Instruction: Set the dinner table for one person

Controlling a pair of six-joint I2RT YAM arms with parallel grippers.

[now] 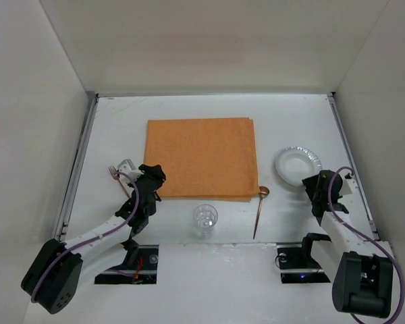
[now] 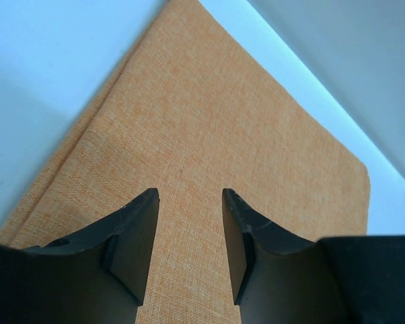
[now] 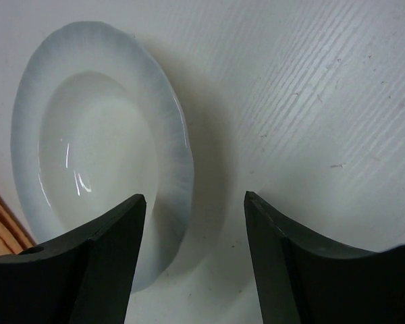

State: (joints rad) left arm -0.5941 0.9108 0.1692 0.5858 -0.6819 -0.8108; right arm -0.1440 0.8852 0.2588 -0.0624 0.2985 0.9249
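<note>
The worktop (image 1: 121, 128), white and flat with thin rails down its sides, fills the space ahead of both arm bases and carries everything else. An orange placemat (image 1: 201, 157) lies flat near its middle, a little toward the far side. A white plate (image 1: 298, 164) sits on the bare worktop just right of the placemat, apart from it. A clear glass (image 1: 205, 219) stands upright near the placemat's near edge. A spoon (image 1: 259, 210) lies to the right of the glass, its bowl touching or overlapping the placemat's near right corner (which of the two cannot be told) and its handle pointing toward the bases. A small metallic item (image 1: 124, 165) lies left of the placemat, too small to identify.

The left arm (image 1: 131, 209) reaches to the placemat's near left corner. The left jaws stand partly open above the cloth with nothing between them. The right arm (image 1: 334, 216) reaches toward the plate's near right side. The right jaws are spread wide and empty, one over the plate's rim and the other over bare worktop.
</note>
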